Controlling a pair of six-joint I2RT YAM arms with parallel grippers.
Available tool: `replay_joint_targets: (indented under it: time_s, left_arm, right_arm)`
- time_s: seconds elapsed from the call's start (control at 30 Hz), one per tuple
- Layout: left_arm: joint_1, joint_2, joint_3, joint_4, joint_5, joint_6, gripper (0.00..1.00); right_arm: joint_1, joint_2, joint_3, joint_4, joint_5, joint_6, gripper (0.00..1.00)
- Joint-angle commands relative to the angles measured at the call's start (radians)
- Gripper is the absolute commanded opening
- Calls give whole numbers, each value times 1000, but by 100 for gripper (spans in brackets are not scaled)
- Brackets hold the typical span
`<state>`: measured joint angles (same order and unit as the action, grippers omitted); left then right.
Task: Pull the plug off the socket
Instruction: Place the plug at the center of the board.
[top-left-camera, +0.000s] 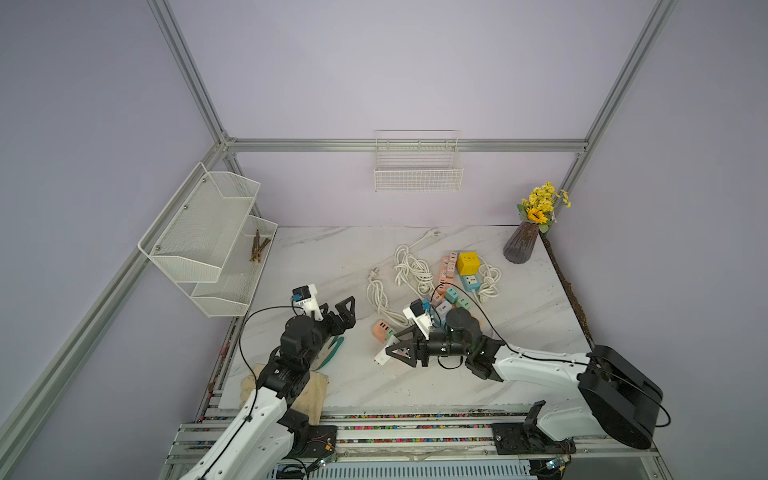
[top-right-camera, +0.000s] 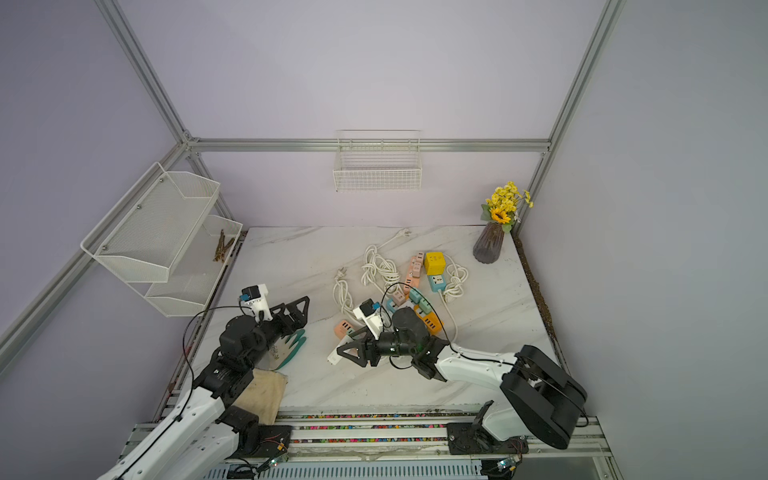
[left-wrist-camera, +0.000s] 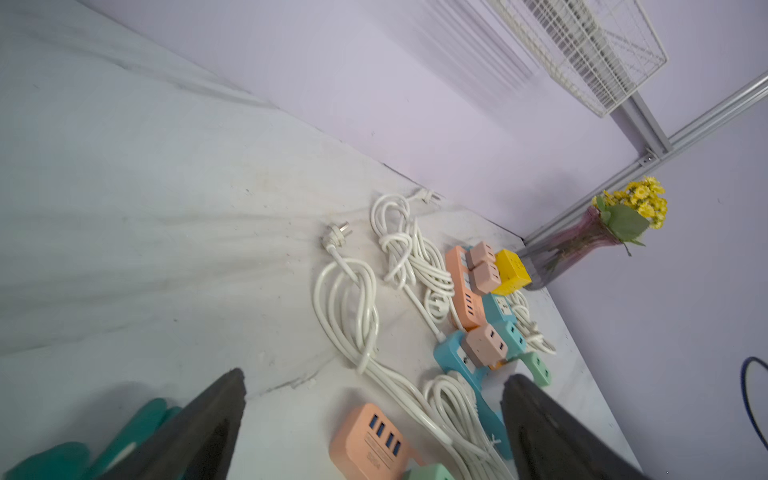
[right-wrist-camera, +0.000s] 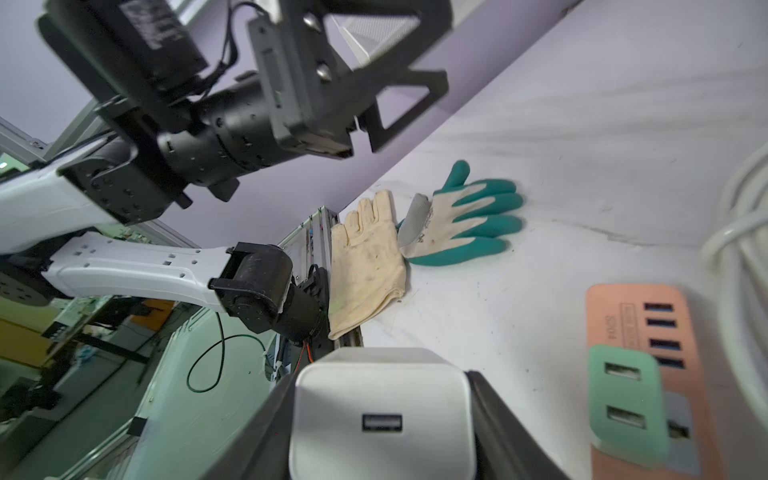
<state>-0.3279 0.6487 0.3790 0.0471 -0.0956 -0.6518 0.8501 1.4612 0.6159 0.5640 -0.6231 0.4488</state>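
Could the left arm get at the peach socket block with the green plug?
Probably yes: the left gripper is open, and the peach socket block lies just ahead with bare table between.

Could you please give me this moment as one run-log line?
left gripper: jaws open, empty, by green glove | right gripper: shut on white charger | white charger: apart from peach strip

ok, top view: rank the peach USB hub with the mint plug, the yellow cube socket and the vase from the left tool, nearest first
1. Peach USB hub: just to the right of the left tool, toward the front.
2. Yellow cube socket: farther back and right, among the power strips.
3. Vase: back right corner.
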Motion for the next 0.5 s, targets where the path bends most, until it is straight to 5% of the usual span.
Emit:
replay_joint_targets:
  time_s: [0.0, 0.07, 0.47]
  left_arm:
    - [19, -72, -49, 71, -170, 38, 100]
    - [20, -96, -46, 41, -221, 43, 100]
    - [33, -140, -58, -32, -401, -34, 100]
  right_arm:
    - [56, 72, 129, -56, 21, 18, 44]
    - [106, 148, 219, -222, 129, -62, 45]
    - [263, 457, 601, -582, 307, -213, 48]
